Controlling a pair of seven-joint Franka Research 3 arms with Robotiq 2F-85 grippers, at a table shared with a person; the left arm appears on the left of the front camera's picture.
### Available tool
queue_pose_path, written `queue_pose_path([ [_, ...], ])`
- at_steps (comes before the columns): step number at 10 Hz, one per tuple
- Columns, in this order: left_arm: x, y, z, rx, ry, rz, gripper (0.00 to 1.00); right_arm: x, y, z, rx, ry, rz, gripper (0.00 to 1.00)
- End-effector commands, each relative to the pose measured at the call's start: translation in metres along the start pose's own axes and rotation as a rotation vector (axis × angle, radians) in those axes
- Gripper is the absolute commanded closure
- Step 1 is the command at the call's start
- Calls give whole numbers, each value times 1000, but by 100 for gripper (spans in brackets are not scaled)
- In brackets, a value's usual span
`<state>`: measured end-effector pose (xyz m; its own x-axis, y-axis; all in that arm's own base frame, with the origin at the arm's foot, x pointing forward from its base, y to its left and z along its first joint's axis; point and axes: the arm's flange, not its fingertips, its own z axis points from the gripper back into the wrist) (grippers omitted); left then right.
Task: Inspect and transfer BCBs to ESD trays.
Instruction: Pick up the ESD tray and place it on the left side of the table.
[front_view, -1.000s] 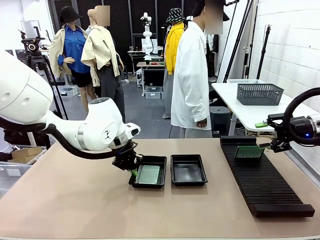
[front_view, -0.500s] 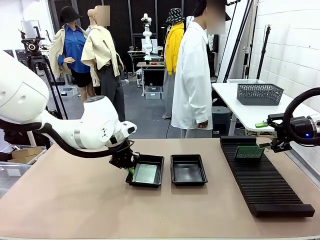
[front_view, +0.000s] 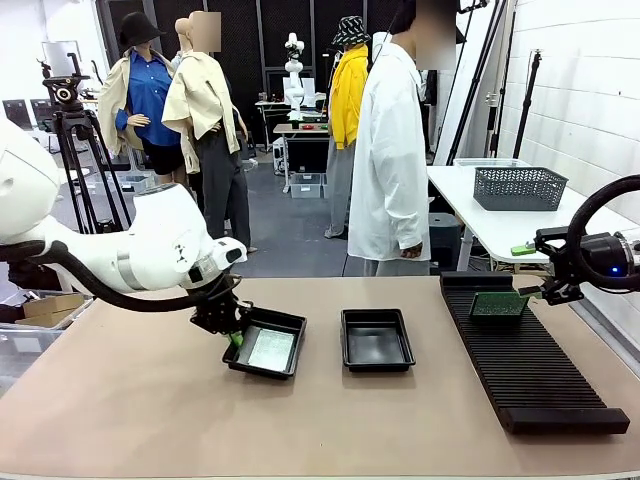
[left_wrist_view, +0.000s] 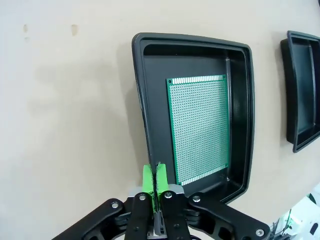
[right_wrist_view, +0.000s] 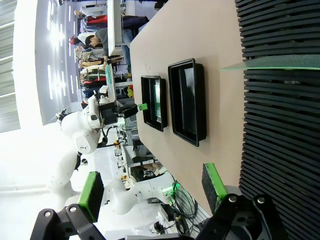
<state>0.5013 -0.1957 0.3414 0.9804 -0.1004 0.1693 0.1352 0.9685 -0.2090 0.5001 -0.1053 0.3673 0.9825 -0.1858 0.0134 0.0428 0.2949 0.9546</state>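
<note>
BCB (left_wrist_view: 200, 130) lies in ESD tray (left_wrist_view: 190, 42) whose pinched rim left gripper (left_wrist_view: 154, 170) hides

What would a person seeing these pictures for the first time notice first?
Most striking is the left gripper, shut on the rim of the left ESD tray, which holds a green BCB lying flat. On the right, a second BCB stands upright in the long black rack, with the open right gripper close by. The other ESD tray sits empty in the middle.
</note>
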Motion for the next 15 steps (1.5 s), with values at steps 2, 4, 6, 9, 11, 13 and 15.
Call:
queue_pose_path([
  [2,-6,35,20,-18,-21,18,100,-3,1,-1,-9,-11,-5,0],
  [4,-7,56,31,-24,-32,28,100,-3,1,-1,-9,-11,-5,0],
  [6,-5,79,33,-10,-16,41,100,-3,1,-1,-9,-11,-5,0],
  [9,-1,122,34,-10,-14,85,100,-3,1,-1,-9,-11,-5,0],
  [11,2,156,37,-15,-16,121,100,-3,1,-1,-9,-11,-5,0],
  [13,7,188,42,-44,1,141,100,-3,1,-1,-9,-11,-5,0],
  [15,14,220,43,-80,25,137,100,-3,1,-1,-9,-11,-5,0],
])
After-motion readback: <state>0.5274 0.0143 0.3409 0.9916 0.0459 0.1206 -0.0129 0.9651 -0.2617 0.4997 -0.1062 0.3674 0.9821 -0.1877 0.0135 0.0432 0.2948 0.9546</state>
